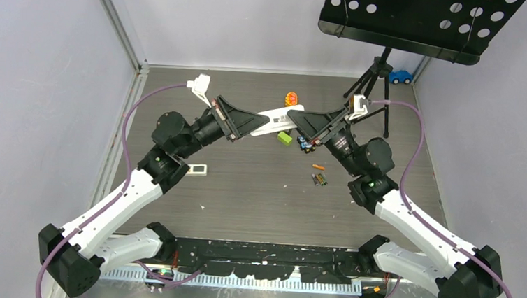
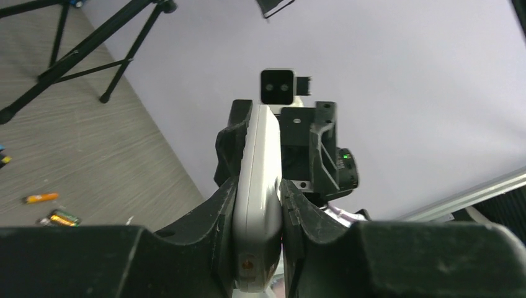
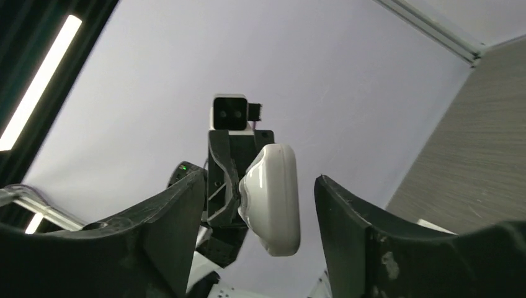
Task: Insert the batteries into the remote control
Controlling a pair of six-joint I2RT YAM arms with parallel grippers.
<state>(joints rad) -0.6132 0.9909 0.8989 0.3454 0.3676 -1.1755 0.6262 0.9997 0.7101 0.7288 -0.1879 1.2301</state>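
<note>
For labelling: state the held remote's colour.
White remote control; left wrist view shows it best.

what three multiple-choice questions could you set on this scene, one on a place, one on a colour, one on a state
1. Where is the remote control?
A. lying flat by the left arm's base
B. held up between the two grippers
C. on the black stand's shelf

2. What colour is the small block just beside the remote control in the top view?
A. red
B. white
C. green

3. How does the right gripper stand?
A. open, straddling the remote control's end
B. shut on a battery
C. shut with nothing in it

Answers:
1 B: the left gripper clamps one end, and the right gripper is at the other.
2 C: it shows bright green in the top view.
3 A: the right wrist view shows a gap on each side of the remote control.
</note>
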